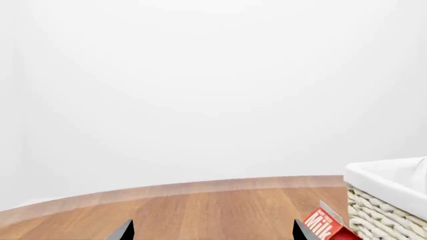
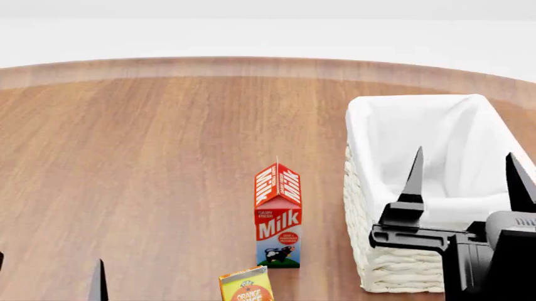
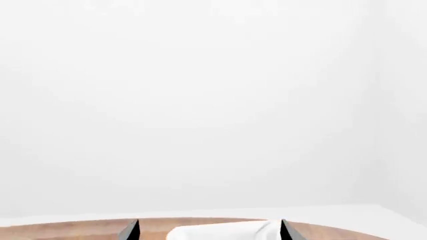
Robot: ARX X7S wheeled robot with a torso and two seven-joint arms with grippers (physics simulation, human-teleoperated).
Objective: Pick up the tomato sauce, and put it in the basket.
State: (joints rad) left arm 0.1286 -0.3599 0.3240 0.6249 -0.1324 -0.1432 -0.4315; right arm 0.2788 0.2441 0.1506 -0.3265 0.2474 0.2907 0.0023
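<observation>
Left wrist view: Note the left gripper (image 1: 213, 231), spread wide and empty, low over the table (image 1: 200, 205). Find the milk carton (image 1: 327, 227) just beside the basket (image 1: 387, 215). No tomato sauce here.

Head view: Find the basket at 3 o'clock on the table, the milk carton upright at its 9 o'clock, and an orange juice carton (image 2: 247, 287) at the carton's 7 o'clock. Note the right gripper (image 2: 463, 169), wide and holding nothing, over the basket's 6 o'clock end. Cannot locate the tomato sauce: either out of frame toward 6 o'clock, or low in the basket behind the near wall and the gripper. Settle which before committing either arm, and keep the fingers clear of the rim and white liner.

Right wrist view: Confirms the wide, empty spread above the liner; no sauce visible.
</observation>
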